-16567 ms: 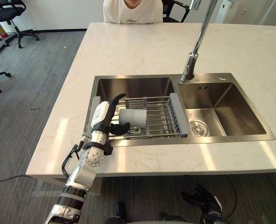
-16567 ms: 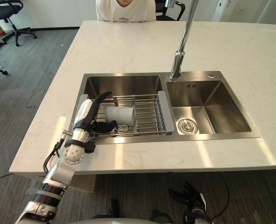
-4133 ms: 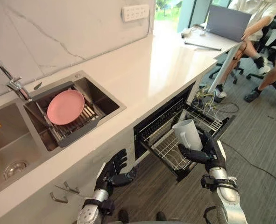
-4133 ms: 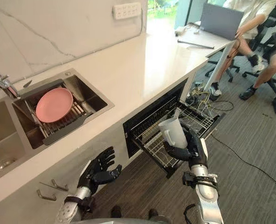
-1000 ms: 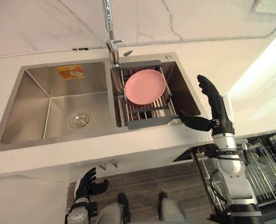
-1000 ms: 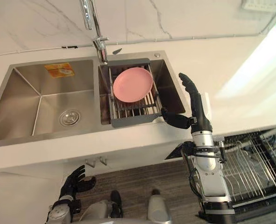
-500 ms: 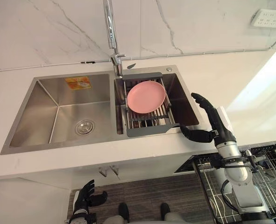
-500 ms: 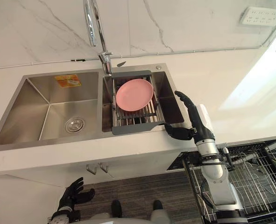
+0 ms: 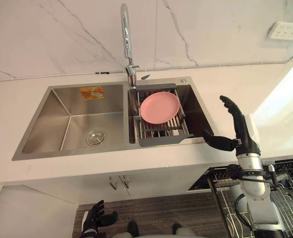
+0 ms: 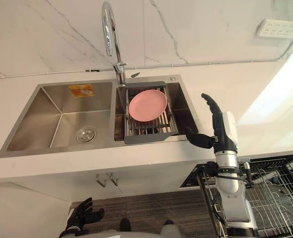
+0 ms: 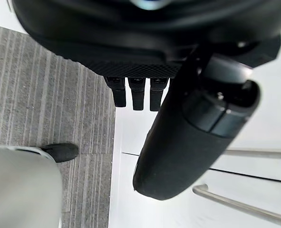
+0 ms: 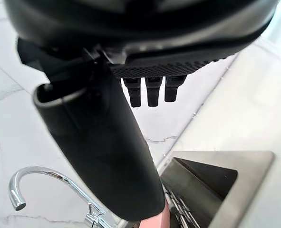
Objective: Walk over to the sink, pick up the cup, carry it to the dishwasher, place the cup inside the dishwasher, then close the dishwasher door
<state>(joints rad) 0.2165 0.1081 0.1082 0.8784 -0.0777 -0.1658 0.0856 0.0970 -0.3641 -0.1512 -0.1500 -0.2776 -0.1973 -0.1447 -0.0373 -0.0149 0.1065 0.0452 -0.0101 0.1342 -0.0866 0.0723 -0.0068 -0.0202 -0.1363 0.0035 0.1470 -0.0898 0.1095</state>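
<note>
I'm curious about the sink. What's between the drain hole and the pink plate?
The sink's steel dividing wall and the rack's edge lie between the drain and the pink plate, in both eye views.

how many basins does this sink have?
2. The left basin has a drain and a sticker on its back wall; the right basin holds a drying rack with a pink plate on it.
</note>
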